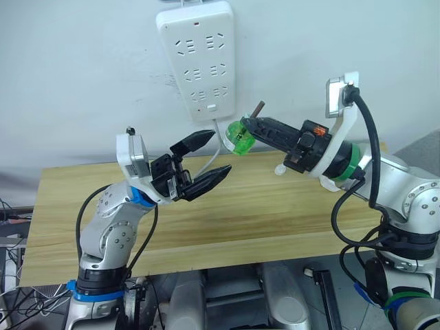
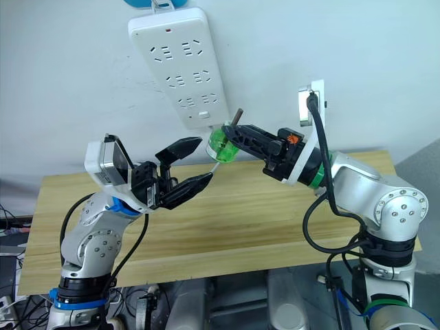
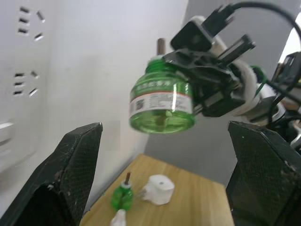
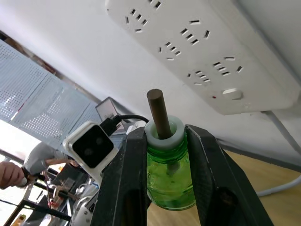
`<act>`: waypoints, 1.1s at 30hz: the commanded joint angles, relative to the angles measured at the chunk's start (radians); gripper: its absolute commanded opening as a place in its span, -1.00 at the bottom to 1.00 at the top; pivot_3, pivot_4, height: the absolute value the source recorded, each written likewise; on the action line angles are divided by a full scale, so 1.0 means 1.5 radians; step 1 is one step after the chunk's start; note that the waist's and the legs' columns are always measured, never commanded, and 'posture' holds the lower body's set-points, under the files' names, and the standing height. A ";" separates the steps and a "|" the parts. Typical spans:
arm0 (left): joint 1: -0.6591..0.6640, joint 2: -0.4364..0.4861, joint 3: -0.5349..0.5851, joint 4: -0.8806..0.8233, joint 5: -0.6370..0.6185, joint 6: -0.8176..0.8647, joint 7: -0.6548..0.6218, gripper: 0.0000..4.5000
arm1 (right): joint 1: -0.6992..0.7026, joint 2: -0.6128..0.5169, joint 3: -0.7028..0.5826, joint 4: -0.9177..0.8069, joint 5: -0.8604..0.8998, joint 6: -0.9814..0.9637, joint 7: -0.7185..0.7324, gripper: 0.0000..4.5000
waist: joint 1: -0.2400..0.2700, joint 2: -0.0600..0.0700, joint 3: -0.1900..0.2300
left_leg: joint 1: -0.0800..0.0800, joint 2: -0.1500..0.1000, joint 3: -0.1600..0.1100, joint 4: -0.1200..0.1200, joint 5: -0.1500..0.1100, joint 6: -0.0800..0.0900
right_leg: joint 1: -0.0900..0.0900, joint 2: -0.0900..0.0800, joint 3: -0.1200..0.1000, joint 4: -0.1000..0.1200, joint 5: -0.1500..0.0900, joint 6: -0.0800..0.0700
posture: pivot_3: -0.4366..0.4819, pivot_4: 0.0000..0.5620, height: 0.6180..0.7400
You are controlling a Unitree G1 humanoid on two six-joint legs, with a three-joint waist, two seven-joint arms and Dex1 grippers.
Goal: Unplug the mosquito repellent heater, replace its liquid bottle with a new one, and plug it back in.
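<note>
My right gripper (image 1: 246,128) is shut on a green translucent bottle (image 1: 240,137), held in the air just below the power strip. This bottle (image 4: 169,181) has a white neck ring, a bare brown wick and no cap. To its left, my left gripper (image 1: 220,152) stands open, close to the bottle but apart from it. On the table at the back lie the white mosquito repellent heater (image 3: 157,189), a second capless green bottle (image 3: 123,197) with a wick, and a small white cap (image 3: 119,218). I cannot tell which bottle is the new one.
A long white power strip (image 1: 199,55) hangs on the wall above the grippers, its sockets empty, and its white cable (image 1: 218,146) drops behind the left fingers. The wooden table (image 1: 275,220) lies below both arms. A person's hand (image 4: 10,173) shows far off.
</note>
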 commanded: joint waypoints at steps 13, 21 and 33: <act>-0.034 -0.088 -0.028 0.037 0.056 -0.080 0.028 1.00 | -0.016 -0.035 0.055 -0.024 0.122 -0.134 -0.083 -0.63 | -0.001 0.000 0.000 | 0.000 0.000 0.000 0.000 0.000 0.000 | 0.000 0.000 0.000 0.000 0.000 0.000 | -0.64 0.34 0.84; -0.051 -0.130 -0.032 0.053 0.063 -0.102 0.047 1.00 | -0.015 -0.046 0.068 -0.028 0.148 -0.166 -0.102 -0.63 | -0.001 0.000 0.000 | -0.001 0.000 0.000 0.001 0.000 0.000 | 0.000 0.000 0.000 0.000 0.000 0.000 | -0.65 0.35 0.84; -0.066 -0.174 -0.048 0.066 0.065 -0.111 0.062 1.00 | -0.017 -0.046 0.078 -0.034 0.158 -0.190 -0.119 -0.63 | -0.001 0.000 0.000 | -0.001 0.000 0.000 0.001 0.000 0.000 | 0.000 0.000 0.000 0.000 0.000 0.000 | -0.66 0.37 0.84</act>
